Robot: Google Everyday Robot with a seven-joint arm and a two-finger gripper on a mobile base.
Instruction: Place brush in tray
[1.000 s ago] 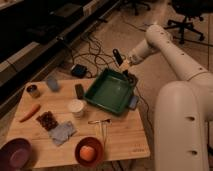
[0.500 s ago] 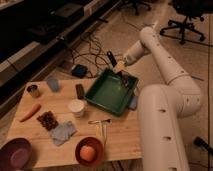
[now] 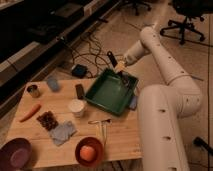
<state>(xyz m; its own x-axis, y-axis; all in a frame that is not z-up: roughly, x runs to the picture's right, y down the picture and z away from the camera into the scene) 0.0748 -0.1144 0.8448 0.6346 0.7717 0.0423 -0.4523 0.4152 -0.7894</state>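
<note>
The dark-green tray (image 3: 102,94) sits at the table's far right corner. My gripper (image 3: 120,65) hangs just above the tray's far rim, at the end of the white arm (image 3: 159,52) that reaches in from the right. It is opening around the brush (image 3: 111,57), a slim black stick that points up and to the left from the fingers. The brush is in the air and does not touch the tray.
On the wooden table (image 3: 120,140): a black block (image 3: 79,90), white cup (image 3: 76,107), T-shaped tool (image 3: 101,124), orange bowl (image 3: 90,151), purple bowl (image 3: 15,154), blue cloth (image 3: 62,132), carrot (image 3: 29,112), metal can (image 3: 33,90), blue cup (image 3: 53,83). My white base (image 3: 160,130) stands to the right.
The gripper with the brush has moved left and slightly down, over the tray's far rim. The arm stretches further across the view. The things on the table have not moved.
</note>
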